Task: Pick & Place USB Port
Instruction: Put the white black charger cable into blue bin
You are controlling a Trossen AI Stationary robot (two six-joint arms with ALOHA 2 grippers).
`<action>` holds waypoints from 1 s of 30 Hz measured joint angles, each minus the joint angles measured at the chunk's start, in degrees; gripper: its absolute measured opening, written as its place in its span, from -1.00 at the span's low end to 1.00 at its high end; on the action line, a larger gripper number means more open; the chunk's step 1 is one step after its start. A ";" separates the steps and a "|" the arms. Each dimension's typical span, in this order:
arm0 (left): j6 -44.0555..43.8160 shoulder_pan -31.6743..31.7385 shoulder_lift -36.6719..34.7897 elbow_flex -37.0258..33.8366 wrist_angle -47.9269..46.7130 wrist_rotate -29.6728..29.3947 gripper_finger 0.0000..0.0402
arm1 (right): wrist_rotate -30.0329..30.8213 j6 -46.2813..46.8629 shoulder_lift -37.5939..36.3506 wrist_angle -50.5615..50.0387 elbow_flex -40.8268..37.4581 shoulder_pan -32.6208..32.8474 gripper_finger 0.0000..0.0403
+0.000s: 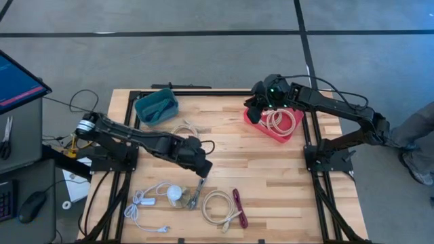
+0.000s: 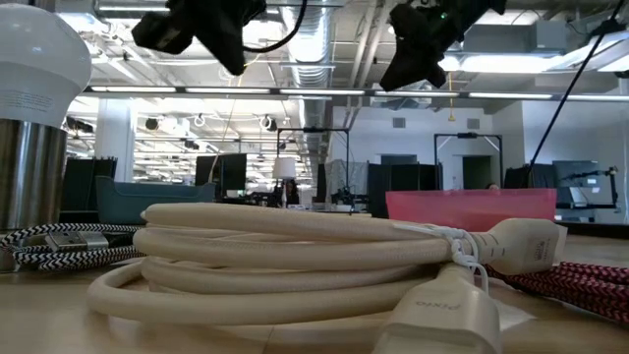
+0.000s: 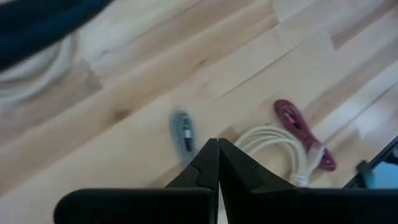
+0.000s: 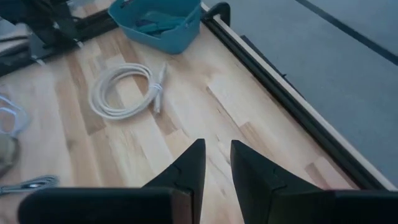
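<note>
Coiled cream cable (image 2: 295, 261) fills the low view's foreground; left claw (image 1: 201, 169), pressed together and empty, hovers beside it over the counter (image 1: 271, 176). Right claw (image 1: 255, 112), slightly parted and empty, hangs by the red bin (image 1: 274, 132). Descend squarely, spread before gripping.

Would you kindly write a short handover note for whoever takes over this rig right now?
Left gripper: shut, empty, above mid-table near the braided cable.
Right gripper: slightly open, nothing between its fingers, at the red bin's edge.
Things: one cream cable lies coiled in the red bin; another cream coil sits by the teal bin; a third cream coil, a red cable and a white lamp cord lie at the front.
Done: one cable binned.
Left: probably the loose cables on the table.
</note>
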 joint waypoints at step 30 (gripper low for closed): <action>-19.07 -0.60 12.78 11.23 -9.50 7.67 -0.99 | -0.03 -6.39 -0.02 -5.24 -0.02 -9.29 -0.66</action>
